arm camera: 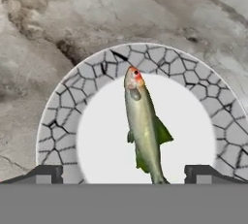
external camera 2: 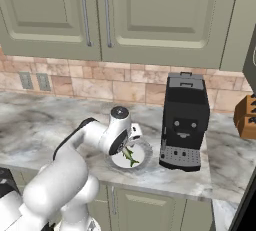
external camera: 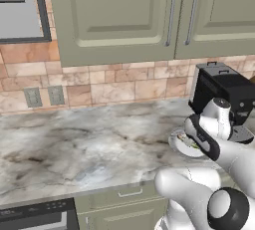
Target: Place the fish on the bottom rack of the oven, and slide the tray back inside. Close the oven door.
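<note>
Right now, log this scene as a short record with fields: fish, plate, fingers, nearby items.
fish: lying on the plate, not held
plate: white, cracked-pattern rim, on the marble counter
fingers: open, poised above the plate, one either side of the fish's tail
nearby: black coffee machine right of the plate
counter: marble, under green cabinets

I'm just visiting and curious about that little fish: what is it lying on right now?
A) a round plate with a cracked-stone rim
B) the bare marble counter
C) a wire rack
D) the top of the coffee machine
A: the fish lies on the white middle of a round plate with a cracked-stone rim, which sits on the marble counter.
</note>
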Tool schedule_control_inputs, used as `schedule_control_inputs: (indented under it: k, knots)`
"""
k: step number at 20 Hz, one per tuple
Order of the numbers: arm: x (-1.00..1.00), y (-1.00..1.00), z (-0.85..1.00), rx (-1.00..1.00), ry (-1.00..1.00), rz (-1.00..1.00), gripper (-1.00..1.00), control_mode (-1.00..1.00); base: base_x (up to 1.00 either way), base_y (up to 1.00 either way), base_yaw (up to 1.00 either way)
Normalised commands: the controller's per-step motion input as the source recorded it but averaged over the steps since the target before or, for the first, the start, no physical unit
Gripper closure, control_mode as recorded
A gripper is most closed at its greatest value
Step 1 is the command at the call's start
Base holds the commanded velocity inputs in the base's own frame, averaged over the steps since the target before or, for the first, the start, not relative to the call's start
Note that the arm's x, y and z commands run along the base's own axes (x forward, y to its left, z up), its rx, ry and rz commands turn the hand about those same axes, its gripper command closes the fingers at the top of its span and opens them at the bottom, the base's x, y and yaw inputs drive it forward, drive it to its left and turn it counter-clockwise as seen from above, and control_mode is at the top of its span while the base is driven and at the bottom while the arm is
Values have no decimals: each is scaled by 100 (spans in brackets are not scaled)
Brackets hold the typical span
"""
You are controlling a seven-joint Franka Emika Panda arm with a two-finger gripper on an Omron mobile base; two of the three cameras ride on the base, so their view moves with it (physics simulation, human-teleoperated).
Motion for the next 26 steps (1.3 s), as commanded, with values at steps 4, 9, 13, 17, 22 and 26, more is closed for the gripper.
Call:
schedule_control_inputs:
  k: [4, 9, 13, 17, 22, 26]
  knots:
    - [26, -24, -6, 4, 13, 12, -100, -100, 0, 0, 0]
    - [25, -6, -42, 0, 0, 14, -100, -100, 0, 0, 0]
    - [24, 0, -53, 0, -3, 12, -100, -100, 0, 0, 0]
    - [31, 0, -41, 0, 0, 10, -100, -100, 0, 0, 0]
    - [33, 1, -45, 0, 0, 9, 100, -100, 0, 0, 0]
    - [10, 1, -22, 0, 0, 3, 100, -100, 0, 0, 0]
